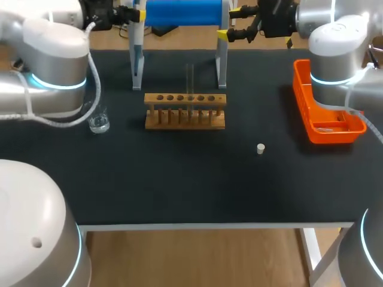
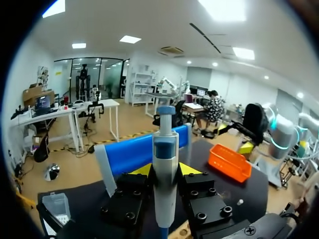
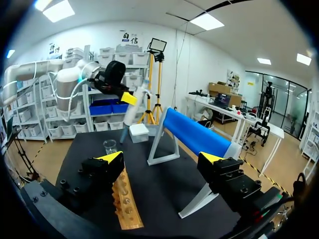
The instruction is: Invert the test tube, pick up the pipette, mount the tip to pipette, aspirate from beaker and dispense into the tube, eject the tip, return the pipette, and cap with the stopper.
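One pipette (image 2: 165,164) is standing upright in the left end effector (image 2: 164,170), whose two yellow-tipped fingers (image 2: 142,169) are pressing against its white body from both sides, the blue top rising above them. This end effector is hovering over the far edge of the worktop (image 1: 179,179), left of the middle, and the right wrist view is showing it above the single tip box (image 3: 138,132).

One clear test tube (image 1: 190,78) is standing upright in the one wooden rack (image 1: 185,110), which is sitting in the middle of the worktop, somewhat nearer the far edge. Only this one tube is showing in the rack's row of holes.

One small beaker (image 1: 99,122) is sitting near the left edge, level with the rack and well apart from it. One white stopper (image 1: 260,148) is lying alone on the bare worktop, right of the middle, between the rack and the right edge.

The right end effector (image 3: 161,158) is hanging over the far edge, right of the middle, with its two fingers spread wide and gripping nothing; the rack is lying under it in its own view.

One orange tray (image 1: 299,89) is lying along the right edge. One blue roll on a white stand (image 1: 182,12) is sitting at the far edge, between the two end effectors.
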{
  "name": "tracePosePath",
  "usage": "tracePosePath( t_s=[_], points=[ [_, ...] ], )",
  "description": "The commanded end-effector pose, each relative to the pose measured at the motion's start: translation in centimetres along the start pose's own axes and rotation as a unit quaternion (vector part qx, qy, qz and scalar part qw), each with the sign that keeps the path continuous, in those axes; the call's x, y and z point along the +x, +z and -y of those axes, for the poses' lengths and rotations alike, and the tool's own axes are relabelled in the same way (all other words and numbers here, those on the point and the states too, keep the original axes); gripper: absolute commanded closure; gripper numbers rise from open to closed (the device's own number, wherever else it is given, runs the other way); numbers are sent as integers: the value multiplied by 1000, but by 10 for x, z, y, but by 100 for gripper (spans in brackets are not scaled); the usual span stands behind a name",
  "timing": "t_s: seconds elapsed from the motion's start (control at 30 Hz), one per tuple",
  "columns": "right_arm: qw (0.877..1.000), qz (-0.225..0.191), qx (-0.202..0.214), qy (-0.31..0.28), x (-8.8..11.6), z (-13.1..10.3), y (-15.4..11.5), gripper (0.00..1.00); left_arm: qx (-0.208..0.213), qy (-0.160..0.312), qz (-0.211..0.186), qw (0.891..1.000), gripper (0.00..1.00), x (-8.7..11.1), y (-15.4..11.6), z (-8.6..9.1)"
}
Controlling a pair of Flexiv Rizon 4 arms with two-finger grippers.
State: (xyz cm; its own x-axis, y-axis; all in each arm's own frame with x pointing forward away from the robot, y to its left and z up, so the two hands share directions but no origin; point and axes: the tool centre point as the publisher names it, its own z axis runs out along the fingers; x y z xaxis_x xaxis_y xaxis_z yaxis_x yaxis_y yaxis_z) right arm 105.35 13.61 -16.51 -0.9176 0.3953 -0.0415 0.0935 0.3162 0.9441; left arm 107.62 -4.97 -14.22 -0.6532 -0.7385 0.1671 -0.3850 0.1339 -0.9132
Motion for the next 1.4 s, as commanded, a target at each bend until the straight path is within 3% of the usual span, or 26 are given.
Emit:
tracePosePath(
  t_s=[0.03,0.43,1.0,1.4],
  points=[
    [1000,-1,1,0,-1,0,-1,0,-13,-12,27,999,100,-5,24,1],
    [1000,-1,1,0,-1,0,-1,0,-20,-27,95,995,100,-23,40,-3],
    [1000,-1,1,0,-1,0,-1,0,-54,-31,210,976,100,-32,50,10],
    [1000,-1,1,0,-1,0,-1,0,-60,-40,228,971,100,-36,62,13]
  ],
)
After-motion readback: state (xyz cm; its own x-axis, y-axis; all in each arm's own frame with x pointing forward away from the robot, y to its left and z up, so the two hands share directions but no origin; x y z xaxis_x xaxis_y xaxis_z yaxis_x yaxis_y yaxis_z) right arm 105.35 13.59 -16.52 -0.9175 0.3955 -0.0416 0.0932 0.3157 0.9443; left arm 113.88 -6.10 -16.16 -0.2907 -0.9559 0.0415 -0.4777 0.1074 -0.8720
